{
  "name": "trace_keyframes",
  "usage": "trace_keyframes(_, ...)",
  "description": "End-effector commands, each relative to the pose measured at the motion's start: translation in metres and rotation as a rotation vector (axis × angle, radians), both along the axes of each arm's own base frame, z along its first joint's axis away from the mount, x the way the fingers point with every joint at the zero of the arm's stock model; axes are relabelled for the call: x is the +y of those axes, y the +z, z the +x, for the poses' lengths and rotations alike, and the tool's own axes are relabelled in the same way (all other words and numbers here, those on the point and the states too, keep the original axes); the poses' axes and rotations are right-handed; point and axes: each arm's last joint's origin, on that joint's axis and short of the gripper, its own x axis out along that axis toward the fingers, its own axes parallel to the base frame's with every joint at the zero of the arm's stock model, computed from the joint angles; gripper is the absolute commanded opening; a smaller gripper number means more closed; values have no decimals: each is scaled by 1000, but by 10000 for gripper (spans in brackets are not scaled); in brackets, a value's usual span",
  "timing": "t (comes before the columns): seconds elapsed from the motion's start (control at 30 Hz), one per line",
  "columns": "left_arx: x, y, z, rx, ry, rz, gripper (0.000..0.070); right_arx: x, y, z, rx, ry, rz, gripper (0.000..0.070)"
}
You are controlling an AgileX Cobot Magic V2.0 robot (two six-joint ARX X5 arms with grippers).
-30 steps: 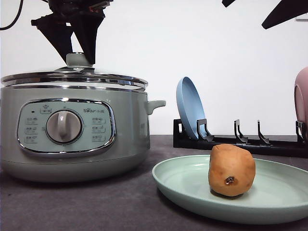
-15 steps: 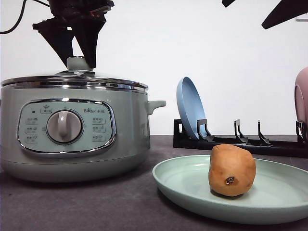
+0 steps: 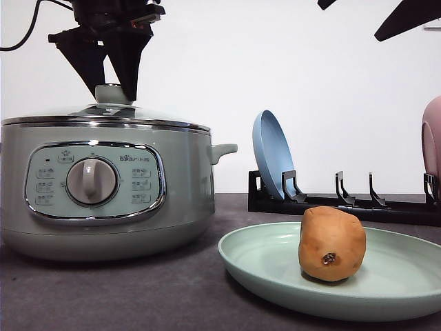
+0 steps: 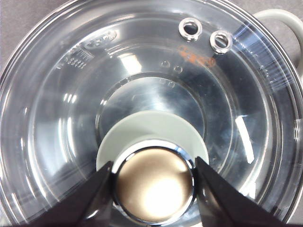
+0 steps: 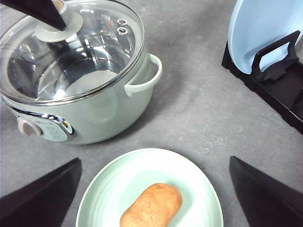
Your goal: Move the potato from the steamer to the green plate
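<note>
The orange-brown potato (image 3: 332,243) (image 5: 151,205) lies on the pale green plate (image 3: 262,272) (image 5: 118,179) at the front right. The sage-green steamer (image 3: 103,200) (image 5: 104,113) stands at the left. Its glass lid (image 3: 103,114) (image 4: 71,94) sits level on the rim. My left gripper (image 3: 114,95) (image 4: 153,163) hangs over the pot, shut on the lid's knob (image 4: 154,187), with a finger pressed to each side. My right gripper (image 5: 155,161) hovers high above the plate, open and holding nothing.
A black dish rack (image 3: 344,203) stands behind the green plate. A blue plate (image 3: 272,162) (image 5: 260,33) stands upright in it, and a pink plate (image 3: 433,145) is at the right edge. The steamer's side handle (image 3: 224,150) points toward the rack.
The lid, tilted and slightly raised before, has come down level onto the steamer's rim with my left gripper still on its knob. Potato, plate and right arm have not moved.
</note>
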Motion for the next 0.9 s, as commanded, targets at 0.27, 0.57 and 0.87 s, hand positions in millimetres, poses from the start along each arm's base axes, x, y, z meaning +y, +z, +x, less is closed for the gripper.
trace_keyframes(0.27,-4,-4,8,1,23,1,597,1,5,0,-18,8,12,633)
trace_keyframes(0.57,2,40,-6,-125,34,-65,596,1,5,0,-15,9,10,633)
trace_keyframes(0.87,6,83,-50,-171,-26,-156,590,1,3,-1,14,33,10,633)
